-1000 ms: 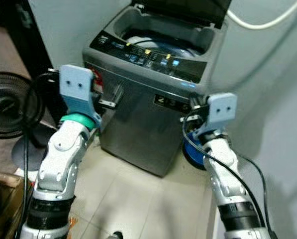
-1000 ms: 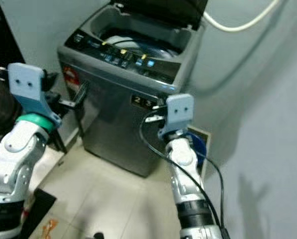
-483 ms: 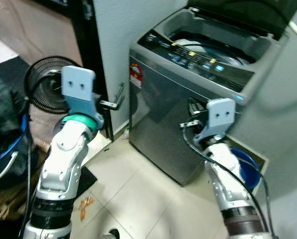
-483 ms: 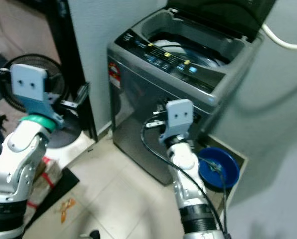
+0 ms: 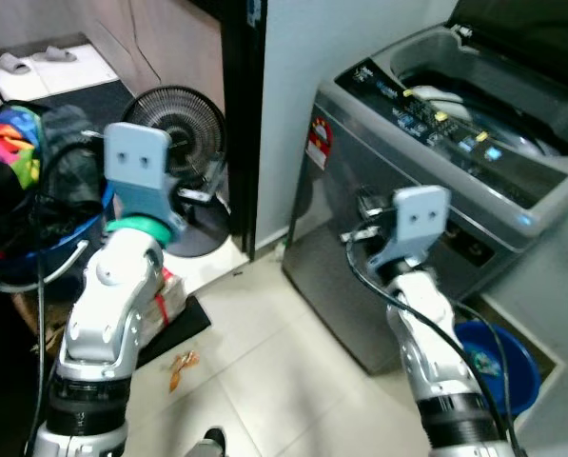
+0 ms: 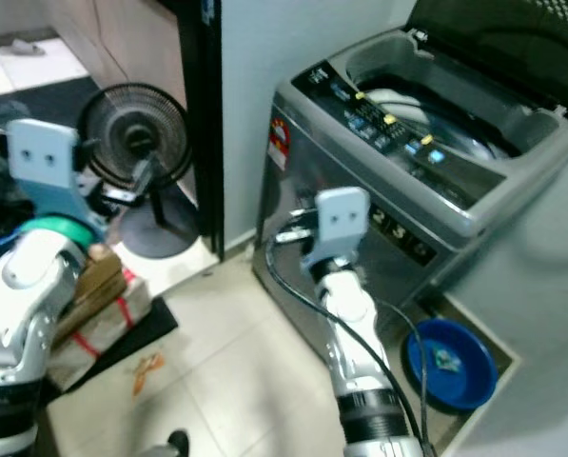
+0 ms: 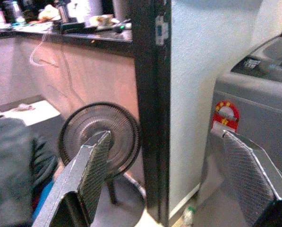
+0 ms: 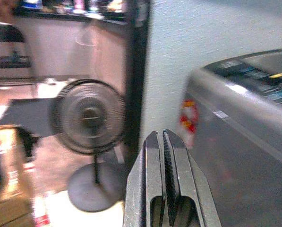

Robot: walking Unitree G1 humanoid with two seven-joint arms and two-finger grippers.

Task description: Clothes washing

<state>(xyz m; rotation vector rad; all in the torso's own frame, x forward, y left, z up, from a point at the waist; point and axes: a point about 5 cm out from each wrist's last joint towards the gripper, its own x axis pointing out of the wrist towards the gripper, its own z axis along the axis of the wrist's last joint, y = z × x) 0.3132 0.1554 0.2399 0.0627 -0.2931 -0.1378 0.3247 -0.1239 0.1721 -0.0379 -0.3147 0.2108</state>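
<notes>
Left gripper (image 7: 169, 175) fingers spread wide, empty, raised at chest height; right gripper (image 8: 163, 189) fingers pressed together, also empty. Both look carried clear of obstacles, not working. Washing machine (image 5: 436, 190) stands on robot's right against the wall, lid up, so the drum is ready for loading. Laundry basket (image 5: 27, 205) of coloured clothes on the far left, well apart from the machine; probably the pickup target. Floor fan (image 5: 181, 124) between them by the black post. Blue basin (image 5: 498, 362) beside the machine's base.

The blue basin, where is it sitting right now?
The blue basin sits on the floor at the robot's right, tucked against the washing machine near the wall, just beyond the right arm.
</notes>
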